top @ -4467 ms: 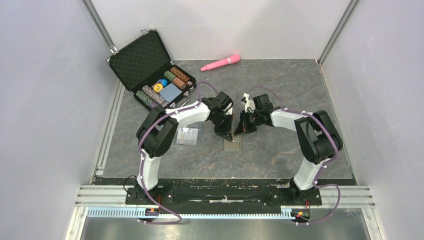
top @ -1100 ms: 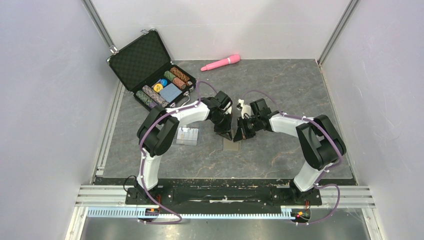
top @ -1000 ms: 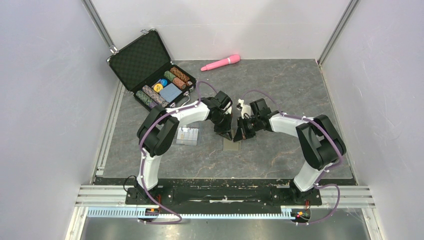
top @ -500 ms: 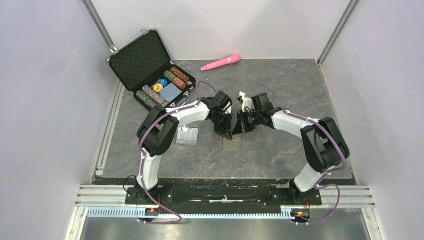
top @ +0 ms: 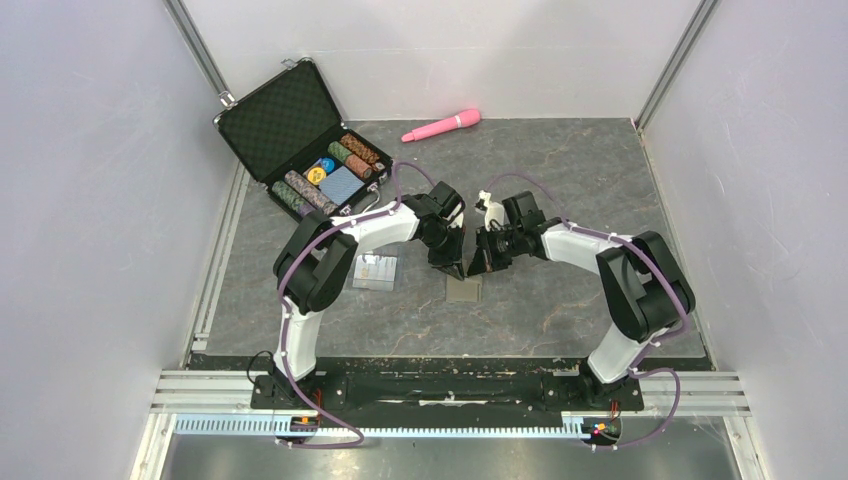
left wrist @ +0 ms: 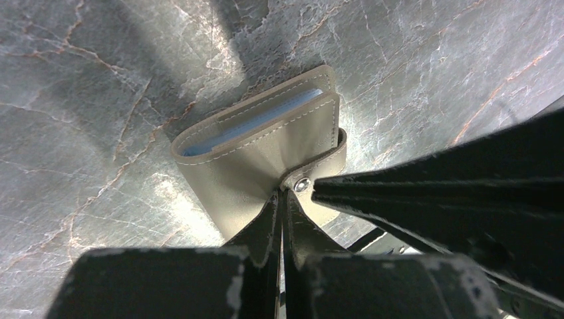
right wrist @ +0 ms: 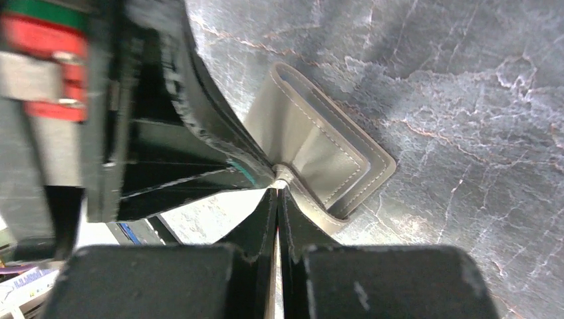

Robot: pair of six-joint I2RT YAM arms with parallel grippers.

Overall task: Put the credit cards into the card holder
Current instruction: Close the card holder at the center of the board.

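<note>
On the grey marbled tabletop [top: 560, 180], I see the khaki-tan stitched folding card holder [left wrist: 259, 153] lying just beneath both tips: left gripper [left wrist: 281, 198] pinched shut on its cover edge, right gripper [right wrist: 277, 194] closed at the snap tab [left wrist: 302, 185], grip there unclear; pale rectangular credit cards [top: 375, 270] lie left of the left gripper.

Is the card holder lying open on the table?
No, the card holder is folded shut, with its snap tab wrapped around the edge.

Near edge of the card holder [left wrist: 266, 153] behind the jaws; print on the credit cards [top: 375, 271] too small.
</note>
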